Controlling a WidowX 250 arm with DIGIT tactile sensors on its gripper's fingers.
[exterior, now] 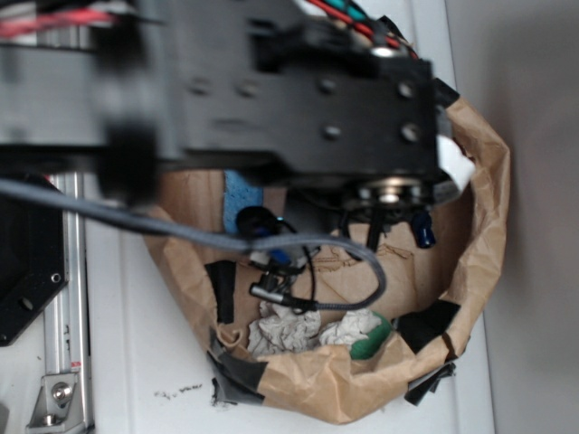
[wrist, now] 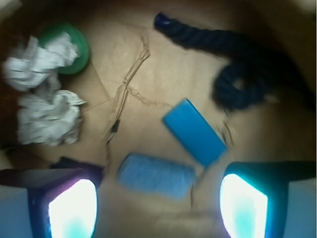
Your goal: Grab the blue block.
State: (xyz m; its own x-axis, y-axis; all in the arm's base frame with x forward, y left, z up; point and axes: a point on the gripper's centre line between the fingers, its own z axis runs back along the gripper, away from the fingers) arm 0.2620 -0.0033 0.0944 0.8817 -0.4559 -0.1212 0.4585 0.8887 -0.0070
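In the wrist view the blue block [wrist: 194,131], a smooth teal-blue slab, lies flat on the brown paper floor and is turned diagonally. It sits just ahead of my right finger [wrist: 245,206]. My gripper [wrist: 158,208] is open and empty above the floor. Its two fingers stand wide apart at the bottom corners. The paler, porous blue sponge [wrist: 156,174] lies between the fingers, just ahead of them and left of the block. In the exterior view my black arm [exterior: 298,90] covers the bag's upper part, and the block is hidden there.
A dark navy rope [wrist: 233,69] curls at the far right. Crumpled white paper [wrist: 44,99] and a green lid [wrist: 74,49] lie at the far left. The brown paper bag's wall [exterior: 479,253] rings the area. A pale blue patch [exterior: 242,192] shows under the arm.
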